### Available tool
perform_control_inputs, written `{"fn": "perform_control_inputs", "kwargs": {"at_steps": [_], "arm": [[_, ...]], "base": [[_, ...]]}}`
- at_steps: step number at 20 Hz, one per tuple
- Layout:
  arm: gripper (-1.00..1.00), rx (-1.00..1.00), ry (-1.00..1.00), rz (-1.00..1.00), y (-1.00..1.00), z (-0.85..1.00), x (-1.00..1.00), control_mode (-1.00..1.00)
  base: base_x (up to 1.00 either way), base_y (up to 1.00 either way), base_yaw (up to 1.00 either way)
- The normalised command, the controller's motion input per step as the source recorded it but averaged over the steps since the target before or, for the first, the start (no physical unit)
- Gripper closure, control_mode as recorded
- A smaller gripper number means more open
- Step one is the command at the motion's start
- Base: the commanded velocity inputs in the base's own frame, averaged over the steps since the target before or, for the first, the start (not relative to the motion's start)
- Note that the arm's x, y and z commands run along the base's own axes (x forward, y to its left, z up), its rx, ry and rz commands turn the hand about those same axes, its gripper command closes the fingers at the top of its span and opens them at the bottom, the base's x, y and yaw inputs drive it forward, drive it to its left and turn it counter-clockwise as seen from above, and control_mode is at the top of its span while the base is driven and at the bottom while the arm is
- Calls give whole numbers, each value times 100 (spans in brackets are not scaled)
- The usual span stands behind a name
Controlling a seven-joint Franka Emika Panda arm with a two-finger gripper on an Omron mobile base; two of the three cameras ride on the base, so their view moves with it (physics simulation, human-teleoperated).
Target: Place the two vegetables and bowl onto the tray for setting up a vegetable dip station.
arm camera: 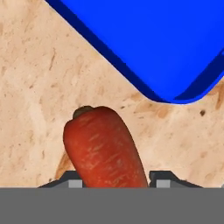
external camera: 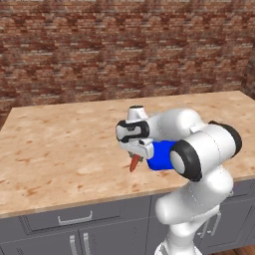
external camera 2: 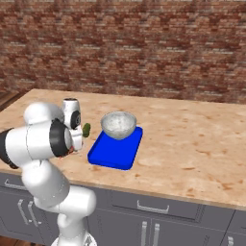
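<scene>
gripper [external camera: 135,160] clamped on carrot [arm camera: 105,148], held roughly level just off tray [arm camera: 166,48] corner, guess it's headed there. bowl [external camera 2: 118,125] already sits on tray.

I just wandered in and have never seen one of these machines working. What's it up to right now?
The white robot arm is setting out vegetables and a bowl on a blue tray. Its pincer hangs over the wooden counter beside the tray, with an orange-red carrot between its fingers, apparently held. The grey speckled bowl sits at the tray's far end. A small dark green vegetable lies on the counter, not yet on the tray.
</scene>
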Motion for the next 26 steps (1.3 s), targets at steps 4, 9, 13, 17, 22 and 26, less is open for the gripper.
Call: {"fn": "perform_control_inputs", "kwargs": {"at_steps": [4,9,13,17,22,26], "arm": [[100,0,-4,-21,-22,30,-19,-100],[100,-1,0,-27,-30,16,-18,-100],[100,-2,0,-30,-33,7,-12,-100],[100,-4,0,-26,-32,6,-5,-100],[100,-8,0,-22,-30,6,0,-100],[100,-11,0,-20,-28,7,0,-100]], "base": [[0,0,0],[0,0,0],[0,0,0],[0,0,0],[0,0,0],[0,0,0]]}}
